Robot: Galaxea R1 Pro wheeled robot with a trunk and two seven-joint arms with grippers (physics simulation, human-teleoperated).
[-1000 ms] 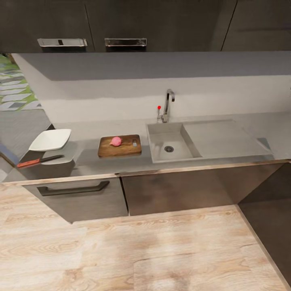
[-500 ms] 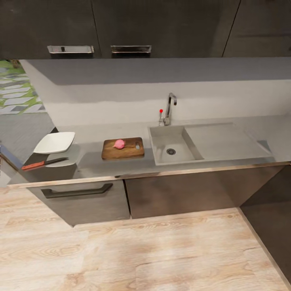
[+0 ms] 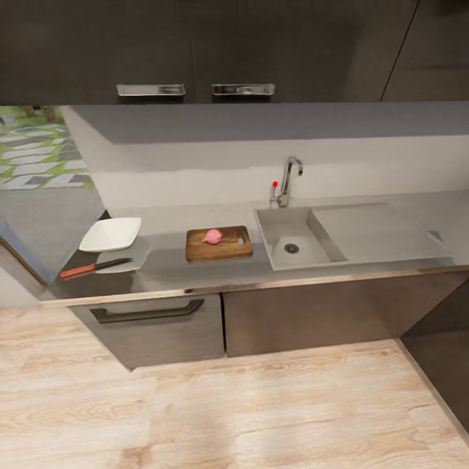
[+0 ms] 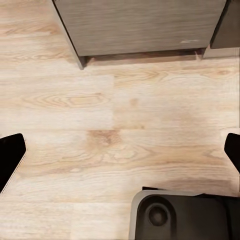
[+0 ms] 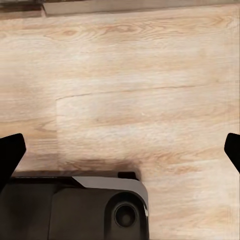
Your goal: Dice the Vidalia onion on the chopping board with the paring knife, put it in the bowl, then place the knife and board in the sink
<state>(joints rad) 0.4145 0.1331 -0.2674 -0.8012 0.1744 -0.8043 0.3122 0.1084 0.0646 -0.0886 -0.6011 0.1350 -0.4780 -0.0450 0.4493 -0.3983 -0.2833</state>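
Observation:
The pinkish Vidalia onion (image 3: pixel 212 236) rests on the brown chopping board (image 3: pixel 219 243) on the grey countertop (image 3: pixel 169 267), just left of the sink (image 3: pixel 296 241), whose basin holds nothing. Farther left sits the white bowl (image 3: pixel 111 234), with the paring knife (image 3: pixel 93 268) lying in front of it near the counter's front edge. In the left wrist view, my left gripper (image 4: pixel 120 152) hangs open over the wooden floor, its dark fingertips (image 4: pixel 10 157) spread wide. My right gripper (image 5: pixel 120 152) is likewise open above the floor, fingertips (image 5: pixel 9 152) far apart. Neither holds anything.
A chrome tap (image 3: pixel 287 180) with a red dot stands behind the sink. Grey cabinets with a dark bar handle (image 3: pixel 146 313) sit under the counter. Dark wall cupboards (image 3: pixel 228 45) hang above. Wooden floor (image 3: pixel 228 417) lies between me and the cabinets. My dark base (image 4: pixel 180 215) shows below the left wrist.
The whole head view has shifted: counter and its things now sit farther right and slightly lower in the picture, so the camera moved. The onion, board, knife and bowl keep their places on the counter.

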